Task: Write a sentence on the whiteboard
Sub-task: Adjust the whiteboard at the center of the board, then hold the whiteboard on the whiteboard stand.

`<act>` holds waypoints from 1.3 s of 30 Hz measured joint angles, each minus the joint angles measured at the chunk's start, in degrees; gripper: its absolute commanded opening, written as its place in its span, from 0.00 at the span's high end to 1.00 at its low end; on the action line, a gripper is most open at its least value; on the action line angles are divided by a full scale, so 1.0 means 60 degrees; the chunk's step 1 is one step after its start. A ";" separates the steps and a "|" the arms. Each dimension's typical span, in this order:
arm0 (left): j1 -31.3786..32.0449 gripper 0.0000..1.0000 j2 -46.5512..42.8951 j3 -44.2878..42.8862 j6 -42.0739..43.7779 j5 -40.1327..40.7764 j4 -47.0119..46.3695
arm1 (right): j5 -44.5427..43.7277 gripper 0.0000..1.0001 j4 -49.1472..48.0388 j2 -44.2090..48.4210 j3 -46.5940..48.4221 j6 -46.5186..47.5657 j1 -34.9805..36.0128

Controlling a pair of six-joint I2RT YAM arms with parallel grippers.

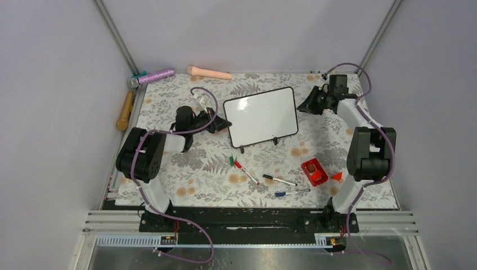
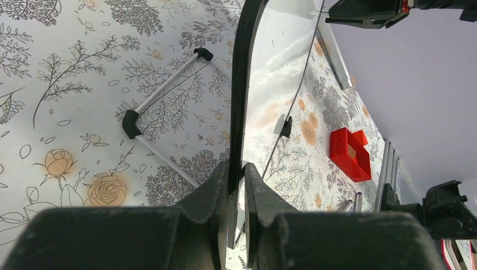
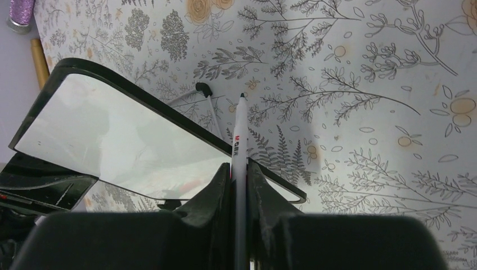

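The whiteboard [image 1: 260, 115] stands tilted on its two black feet at mid-table, its face plain white. The sentence is not in view on it. My left gripper [image 1: 226, 125] is shut on the board's left edge. In the left wrist view the black frame [image 2: 241, 84] runs straight between the fingers of that gripper [image 2: 243, 169]. My right gripper [image 1: 301, 107] hovers by the board's right edge, shut on a white marker pen [image 3: 240, 140]. The pen's dark tip points past the board's corner [image 3: 112, 132] toward the tablecloth.
Several loose pens [image 1: 279, 180] lie in front of the board, beside a red box [image 1: 314, 171] and an orange cone [image 1: 336, 176]. Along the back and left edges lie a purple glitter microphone [image 1: 152, 76], a pink roll [image 1: 208, 72] and a wooden handle [image 1: 125, 109].
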State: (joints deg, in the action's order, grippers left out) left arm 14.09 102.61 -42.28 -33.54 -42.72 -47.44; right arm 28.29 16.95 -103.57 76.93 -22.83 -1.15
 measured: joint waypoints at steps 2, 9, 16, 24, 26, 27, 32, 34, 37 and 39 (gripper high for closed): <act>-0.0004 0.93 0.0000 -0.0026 0.0062 -0.0033 0.0066 | -0.0076 1.00 -0.0066 0.0262 -0.0284 -0.0004 -0.0007; 0.0015 0.89 0.0000 -0.0026 0.0087 -0.0178 0.0098 | -0.0379 1.00 -0.0157 0.1005 -0.1049 0.0000 -0.0007; 0.0291 0.54 -0.0076 0.0069 0.0004 0.0015 0.0055 | -0.1016 1.00 0.0510 0.1938 -0.1497 -0.0007 0.0135; 0.0455 0.43 -0.0572 0.1457 -0.1013 0.0594 -0.1461 | -0.2637 1.00 0.0707 0.3195 -0.1628 -0.0098 0.0375; 0.0455 0.40 -0.0656 0.1880 -0.1246 0.0758 -0.1690 | -0.2867 1.00 0.0561 0.3464 -0.1727 -0.0109 0.0379; 0.0455 0.37 -0.0718 0.2007 -0.1286 0.0820 -0.1716 | -0.2892 1.00 0.0466 0.3570 -0.1789 -0.0109 0.0379; 0.0455 0.35 -0.1668 0.2437 -0.1049 0.1406 -0.0943 | -0.2954 1.00 -0.0656 0.4528 -0.2663 -0.0146 0.0546; 0.0459 0.35 -0.2131 0.2583 -0.0863 0.1657 -0.0688 | -0.3009 1.00 -0.1009 0.4725 -0.2699 -0.0131 0.0852; 0.0583 0.36 -0.2616 0.2830 -0.0721 0.2022 -0.0539 | -0.3115 1.00 -0.1435 0.4823 -0.2517 -0.0036 0.1647; 0.0827 0.37 -0.2670 0.2929 -0.0696 0.2277 -0.0514 | -0.3224 1.00 -0.1596 0.4823 -0.2244 0.0033 0.2328</act>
State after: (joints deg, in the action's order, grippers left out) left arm 19.05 86.59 -24.71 -37.71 -29.06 -50.52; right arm 8.95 7.38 -74.63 63.46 -22.63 12.82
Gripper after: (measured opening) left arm 0.643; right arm 0.155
